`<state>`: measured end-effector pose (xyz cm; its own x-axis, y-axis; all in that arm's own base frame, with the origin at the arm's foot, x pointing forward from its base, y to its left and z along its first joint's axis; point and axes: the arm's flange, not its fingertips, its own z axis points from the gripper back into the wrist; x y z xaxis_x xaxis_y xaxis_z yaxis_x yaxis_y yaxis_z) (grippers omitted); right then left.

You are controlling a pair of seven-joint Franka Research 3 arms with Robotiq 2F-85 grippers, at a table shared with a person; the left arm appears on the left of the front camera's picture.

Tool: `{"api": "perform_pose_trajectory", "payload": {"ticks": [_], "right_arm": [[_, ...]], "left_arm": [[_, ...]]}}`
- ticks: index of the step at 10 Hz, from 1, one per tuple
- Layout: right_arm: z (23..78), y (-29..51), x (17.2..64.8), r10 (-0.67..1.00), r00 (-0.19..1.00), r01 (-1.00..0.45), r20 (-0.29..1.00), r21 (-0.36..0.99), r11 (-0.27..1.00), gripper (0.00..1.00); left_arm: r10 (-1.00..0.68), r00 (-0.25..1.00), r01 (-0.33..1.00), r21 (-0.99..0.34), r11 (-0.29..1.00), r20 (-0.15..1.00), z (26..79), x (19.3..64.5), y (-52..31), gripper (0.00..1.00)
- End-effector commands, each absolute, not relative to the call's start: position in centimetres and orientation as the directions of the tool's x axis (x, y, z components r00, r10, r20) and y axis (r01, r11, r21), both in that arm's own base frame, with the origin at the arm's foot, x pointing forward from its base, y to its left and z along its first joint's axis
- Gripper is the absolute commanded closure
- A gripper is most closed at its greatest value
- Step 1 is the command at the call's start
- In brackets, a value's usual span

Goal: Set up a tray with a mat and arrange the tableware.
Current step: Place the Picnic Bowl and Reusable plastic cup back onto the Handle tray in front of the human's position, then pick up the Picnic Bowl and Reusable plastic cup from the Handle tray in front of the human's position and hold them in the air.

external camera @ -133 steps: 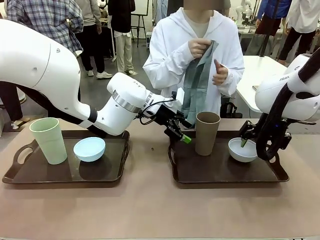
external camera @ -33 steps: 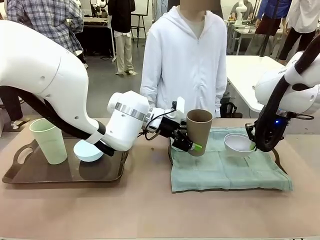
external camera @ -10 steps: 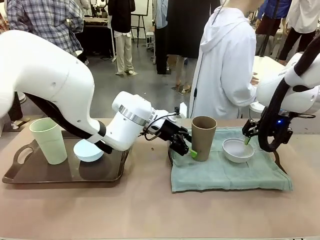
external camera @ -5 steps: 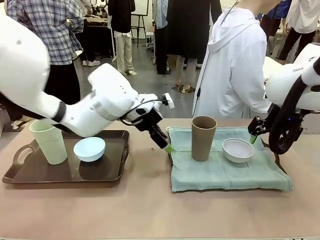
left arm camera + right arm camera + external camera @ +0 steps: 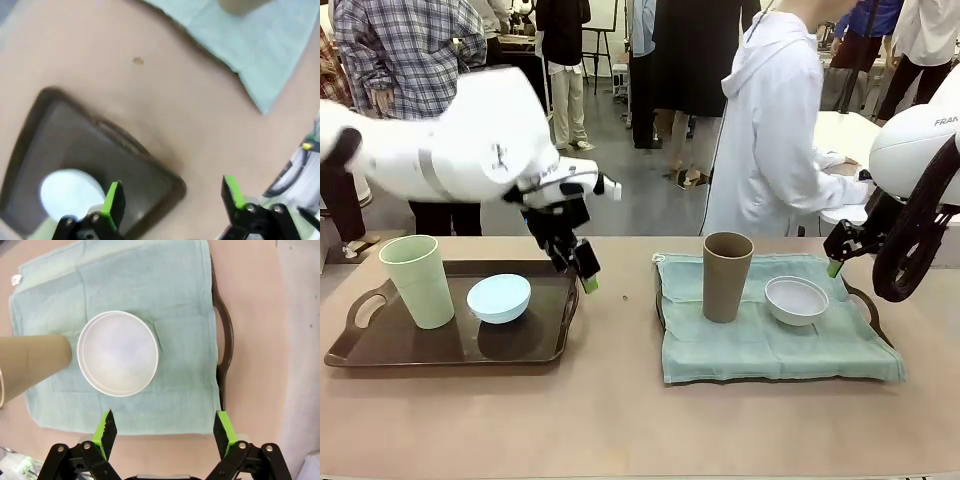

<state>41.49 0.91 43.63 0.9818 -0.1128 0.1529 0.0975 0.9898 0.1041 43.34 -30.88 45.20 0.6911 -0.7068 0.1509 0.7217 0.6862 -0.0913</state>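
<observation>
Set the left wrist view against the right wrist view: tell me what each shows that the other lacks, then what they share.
Left wrist view, not the right: the bare dark tray with the light blue bowl in it, ahead of the open left gripper. Right wrist view, not the left: the white bowl on the mat, a tray handle poking out past the mat's edge, and the open right gripper. Shared: the pale green mat, the tan-brown cup on it, and the tan table.

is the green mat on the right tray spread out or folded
Spread out: the mat lies flat over the tray, whose handle pokes out beside it, with the tan cup and white bowl standing on it.
</observation>
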Motion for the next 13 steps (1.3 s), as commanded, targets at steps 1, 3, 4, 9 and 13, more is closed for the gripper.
{"api": "perform_pose_trajectory", "payload": {"ticks": [1, 3, 4, 9, 13], "right_arm": [[43.9, 0.9, 41.0, -0.100, 0.983, 0.085, 0.155, 0.100, 0.991, 0.00], [44.0, 1.3, 41.4, -0.090, 0.985, 0.078, 0.145, 0.089, 0.993, 0.00], [44.0, 0.9, 41.4, -0.112, 0.981, 0.096, 0.159, 0.104, 0.990, 0.00], [44.0, 0.9, 41.4, -0.112, 0.981, 0.096, 0.159, 0.104, 0.990, 0.00], [44.0, 0.9, 41.4, -0.112, 0.981, 0.096, 0.159, 0.104, 0.990, 0.00]], "left_arm": [[-0.621, 0.783, 0.620, -0.112, 0.777, 0.023, 50.7, 42.2, -36.1, 0.00], [-0.551, 0.832, 0.540, -0.136, 0.830, -0.058, 52.1, 41.6, -36.8, 0.00], [-0.531, 0.845, 0.511, -0.193, 0.838, -0.067, 52.0, 41.3, -36.9, 0.00], [-0.587, 0.809, 0.584, -0.088, 0.807, -0.014, 52.9, 39.8, -36.1, 0.00], [-0.587, 0.809, 0.584, -0.088, 0.807, -0.014, 52.9, 39.8, -36.1, 0.00]]}}
